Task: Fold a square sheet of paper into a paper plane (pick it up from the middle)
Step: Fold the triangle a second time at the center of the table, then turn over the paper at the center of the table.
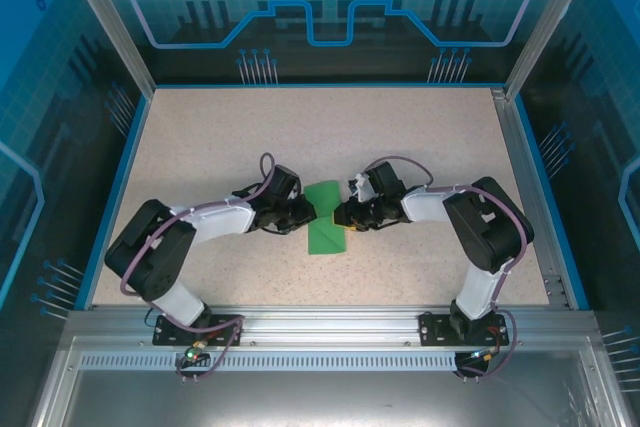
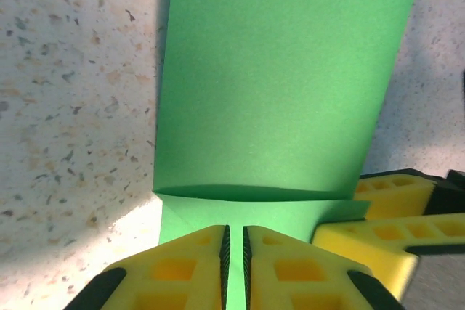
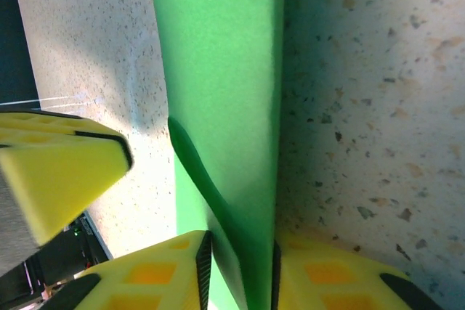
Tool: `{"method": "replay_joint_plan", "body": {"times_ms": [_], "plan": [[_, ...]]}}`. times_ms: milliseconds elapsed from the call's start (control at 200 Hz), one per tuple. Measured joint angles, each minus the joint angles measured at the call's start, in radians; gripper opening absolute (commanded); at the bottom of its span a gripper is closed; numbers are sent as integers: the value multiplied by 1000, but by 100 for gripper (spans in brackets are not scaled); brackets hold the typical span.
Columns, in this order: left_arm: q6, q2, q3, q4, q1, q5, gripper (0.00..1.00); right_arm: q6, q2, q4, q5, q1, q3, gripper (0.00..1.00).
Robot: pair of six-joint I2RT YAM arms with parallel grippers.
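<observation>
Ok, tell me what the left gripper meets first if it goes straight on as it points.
The paper: the left gripper has its tips at its near edge, with the table just beneath. Depth is unclear.

The top camera is fixed high above and behind the two arms (image 1: 200, 227) and looks down and forward over the whole tabletop (image 1: 400, 137). Each wrist camera sits just behind its own gripper and looks forward past it, very near the tabletop: the left gripper (image 2: 235, 234) and the right gripper (image 3: 240, 245). All three views share the green paper (image 1: 326, 215) in the middle. Each wrist view also catches the other gripper at its edge.
</observation>
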Motion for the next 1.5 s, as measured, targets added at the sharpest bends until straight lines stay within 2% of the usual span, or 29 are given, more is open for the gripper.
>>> {"method": "replay_joint_plan", "body": {"times_ms": [130, 215, 345, 470, 640, 790, 900, 1035, 1180, 1280, 1391, 1501], "plan": [[-7, -80, -18, -26, 0, -36, 20, -18, -11, -34, 0, 0, 8, 18], [-15, -134, -27, -48, 0, -63, 21, -35, -51, -82, 9, 0, 16, 11], [-21, -218, -37, -82, 0, -106, 22, -82, -144, -200, 53, 4, 77, 7], [-22, -287, -39, -120, 5, -137, 23, -140, -233, -344, 137, 5, 171, 8], [-23, -381, -50, -172, 14, -189, 26, -224, -293, -664, 436, 16, 363, 9], [-26, -451, -72, -211, 30, -241, 28, -255, -273, -954, 791, 87, 533, 11], [-37, -481, -91, -233, 42, -275, 28, -240, -182, -1126, 1017, 179, 647, 11], [-52, -506, -111, -255, 48, -305, 28, -193, 13, -1259, 1149, 271, 734, 14], [-69, -560, -134, -282, 51, -340, 28, -152, 257, -1320, 1152, 358, 850, 19], [-78, -609, -148, -303, 60, -362, 29, -144, 351, -1283, 1057, 393, 885, 32], [-79, -655, -159, -321, 70, -378, 30, -156, 330, -1180, 886, 398, 851, 56], [-78, -668, -163, -324, 74, -383, 32, -161, 188, -1020, 723, 373, 710, 57]]}}
